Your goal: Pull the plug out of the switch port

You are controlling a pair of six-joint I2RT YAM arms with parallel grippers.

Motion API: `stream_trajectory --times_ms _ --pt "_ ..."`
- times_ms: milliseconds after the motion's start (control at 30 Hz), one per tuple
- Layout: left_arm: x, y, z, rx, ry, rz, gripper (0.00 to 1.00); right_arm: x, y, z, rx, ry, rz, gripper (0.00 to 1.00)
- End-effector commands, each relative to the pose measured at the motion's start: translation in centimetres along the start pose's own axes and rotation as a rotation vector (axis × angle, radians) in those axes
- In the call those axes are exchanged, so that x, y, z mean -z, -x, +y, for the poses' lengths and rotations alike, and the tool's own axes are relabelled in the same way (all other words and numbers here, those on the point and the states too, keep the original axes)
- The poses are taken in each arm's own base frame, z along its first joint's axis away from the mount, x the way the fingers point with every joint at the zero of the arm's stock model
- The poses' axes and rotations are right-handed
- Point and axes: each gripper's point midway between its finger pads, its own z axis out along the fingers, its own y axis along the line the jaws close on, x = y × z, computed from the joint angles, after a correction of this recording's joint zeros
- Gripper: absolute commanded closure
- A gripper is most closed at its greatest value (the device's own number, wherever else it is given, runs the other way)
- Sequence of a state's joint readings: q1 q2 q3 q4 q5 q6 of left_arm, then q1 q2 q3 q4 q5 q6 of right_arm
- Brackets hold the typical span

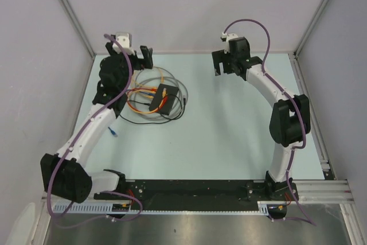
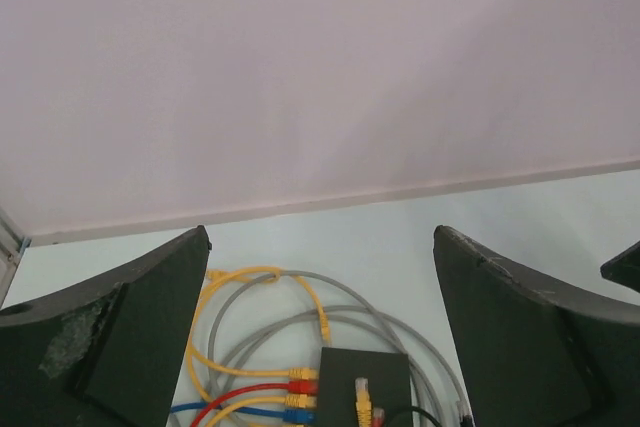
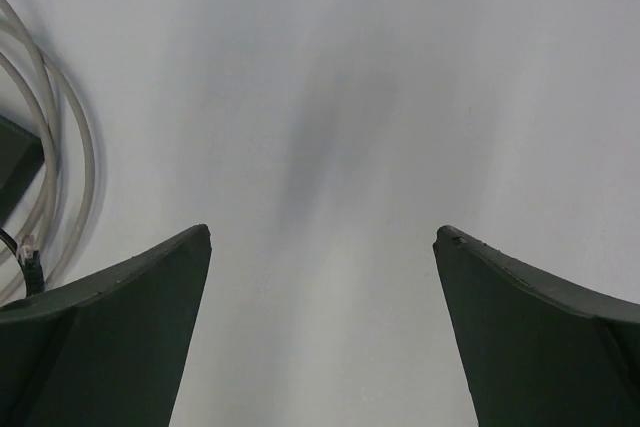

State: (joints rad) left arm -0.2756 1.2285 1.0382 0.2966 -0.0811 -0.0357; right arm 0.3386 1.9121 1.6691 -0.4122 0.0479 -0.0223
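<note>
The switch is a flat black box lying on the table inside a tangle of cables, left of centre. In the left wrist view the switch shows a row of plugs in its left edge: yellow, red, another yellow and blue. A loose yellow plug lies on top of it. My left gripper hangs open above and behind the switch, holding nothing. My right gripper is open over bare table to the right; a corner of the switch shows at that view's left edge.
Grey cable loops and yellow, red and blue cables ring the switch. A black plug end lies by the grey loops. A blue plug lies near the left arm. Walls close the table at back and sides.
</note>
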Motion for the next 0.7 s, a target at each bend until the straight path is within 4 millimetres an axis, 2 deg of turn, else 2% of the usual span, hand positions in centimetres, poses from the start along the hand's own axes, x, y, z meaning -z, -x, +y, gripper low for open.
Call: stream_trajectory --times_ms 0,133,167,233,300,333,467,567,633,667 --pt "-1.4 0.0 -0.4 -0.040 -0.021 0.114 0.00 0.5 3.2 0.0 -0.001 -0.012 -0.073 0.00" --pt "-2.2 0.2 -0.2 -0.130 -0.038 0.188 0.00 1.2 4.0 0.5 0.082 0.031 -0.088 0.00" --pt "-2.5 -0.6 -0.2 -0.118 -0.081 0.235 0.00 1.3 4.0 0.6 0.119 0.036 -0.089 0.00" --pt "-1.9 -1.1 -1.6 -0.030 -0.193 0.336 0.00 1.5 3.8 0.5 0.133 0.029 -0.086 0.00" --pt "-1.7 -3.0 -1.0 0.044 -0.176 0.433 0.00 1.6 3.8 0.6 0.138 0.037 -0.082 0.00" --pt "-0.8 -4.6 -1.5 0.104 -0.197 0.495 0.00 1.7 3.9 0.7 0.143 0.043 -0.082 0.01" --pt "0.8 -8.0 -0.8 0.169 -0.143 0.555 0.00 1.7 4.0 2.2 0.164 0.128 -0.081 0.02" --pt "0.8 -10.2 -0.5 0.172 -0.137 0.602 0.01 1.5 4.1 3.7 0.159 0.207 -0.067 0.08" --pt "-0.1 -11.5 -0.2 0.149 -0.138 0.626 0.03 1.5 4.1 4.4 0.149 0.244 -0.062 0.17" --pt "-0.5 -12.1 -0.3 0.146 -0.151 0.647 0.09 1.5 3.8 5.2 0.148 0.286 -0.059 0.21"
